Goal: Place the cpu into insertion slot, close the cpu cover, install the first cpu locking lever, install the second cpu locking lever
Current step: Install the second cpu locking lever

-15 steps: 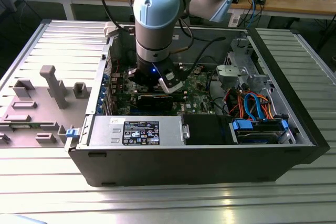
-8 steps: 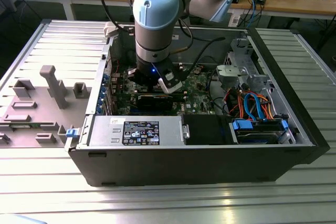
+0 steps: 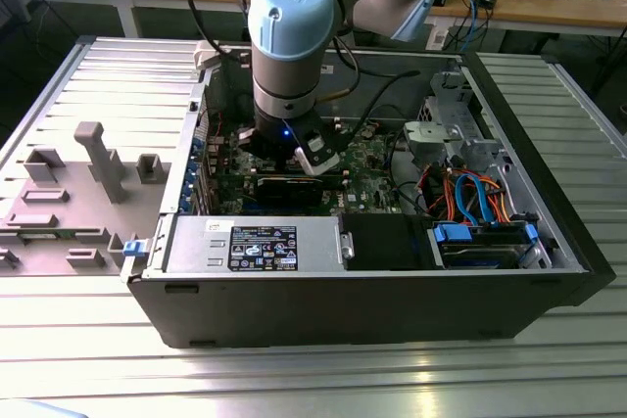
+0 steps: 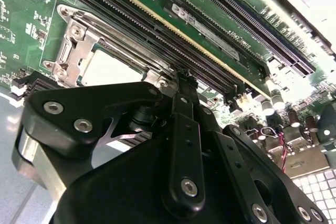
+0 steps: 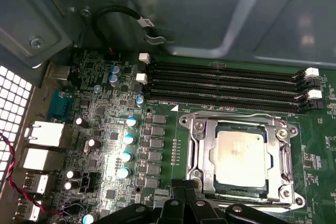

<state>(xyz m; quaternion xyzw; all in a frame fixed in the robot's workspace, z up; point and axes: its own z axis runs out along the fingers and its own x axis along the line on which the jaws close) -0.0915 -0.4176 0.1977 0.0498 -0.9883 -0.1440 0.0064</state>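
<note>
Claw [image 5: 184, 199] beside cpu cover [image 5: 202, 153] (cpu [image 5: 241, 156] seated).

The ribbed aluminium table [image 3: 549, 369] carries an open computer case [image 3: 362, 305] at centre and a grey fixture plate [image 3: 69, 212] toward one side edge.

One cpu [image 5: 240, 157] sits at the first wrist view's lower right, under one cpu cover [image 5: 199, 145] with its silver frame. Four long black memory slots [image 5: 226, 85] run across the upper middle. Four teal-topped capacitors [image 5: 127, 147] line up in a column at centre left. One pincer [image 5: 184, 203] pokes in at the bottom edge.
</note>
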